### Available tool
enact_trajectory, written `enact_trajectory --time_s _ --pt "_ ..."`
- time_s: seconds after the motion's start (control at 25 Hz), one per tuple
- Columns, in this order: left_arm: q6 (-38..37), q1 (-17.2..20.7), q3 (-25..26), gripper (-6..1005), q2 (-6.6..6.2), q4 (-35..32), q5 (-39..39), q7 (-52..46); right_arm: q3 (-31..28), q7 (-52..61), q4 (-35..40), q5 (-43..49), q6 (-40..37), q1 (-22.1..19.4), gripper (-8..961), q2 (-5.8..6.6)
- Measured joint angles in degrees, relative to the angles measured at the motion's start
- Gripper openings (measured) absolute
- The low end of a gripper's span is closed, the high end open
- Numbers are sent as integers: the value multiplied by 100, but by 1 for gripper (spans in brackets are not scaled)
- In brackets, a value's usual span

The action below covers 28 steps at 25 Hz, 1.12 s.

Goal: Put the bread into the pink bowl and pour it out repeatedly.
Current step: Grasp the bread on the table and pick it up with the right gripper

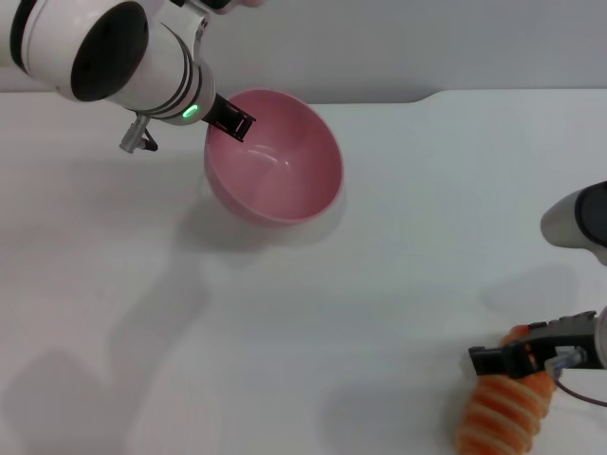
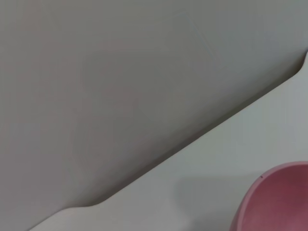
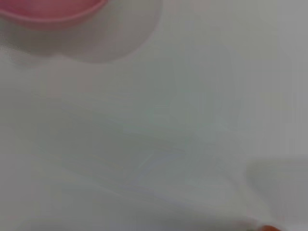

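Observation:
The pink bowl (image 1: 277, 161) is at the back left of the white table (image 1: 313, 322), tipped so its glossy, empty inside faces forward. My left gripper (image 1: 232, 120) is shut on its far-left rim; the left wrist view shows only a part of the bowl (image 2: 281, 199). The bread (image 1: 503, 415), orange-brown with pale ridges, lies at the table's front right corner. My right gripper (image 1: 517, 358) lies across the bread's far end, wide open, with a bit of orange showing beyond the fingers. In the right wrist view the bowl (image 3: 48, 12) is far off, and a sliver of bread (image 3: 270, 228) shows at the edge.
The table's back edge (image 1: 474, 92) runs behind the bowl, with a grey floor or wall beyond it. Bare white tabletop lies between the bowl and the bread.

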<state>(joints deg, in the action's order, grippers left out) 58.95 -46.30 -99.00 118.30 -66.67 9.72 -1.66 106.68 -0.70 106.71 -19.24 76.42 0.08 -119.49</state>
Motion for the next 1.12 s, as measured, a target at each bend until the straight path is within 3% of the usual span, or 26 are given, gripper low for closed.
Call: enact_trajectory --time_s 0.92,1.12 --pt "-6 24 37 124 -2 4 30 163 -26 372 -722 104 -289 92 826 34" --pt "5 25 40 125 2 -5 30 180 13 312 -596 125 -199 109 676 52"
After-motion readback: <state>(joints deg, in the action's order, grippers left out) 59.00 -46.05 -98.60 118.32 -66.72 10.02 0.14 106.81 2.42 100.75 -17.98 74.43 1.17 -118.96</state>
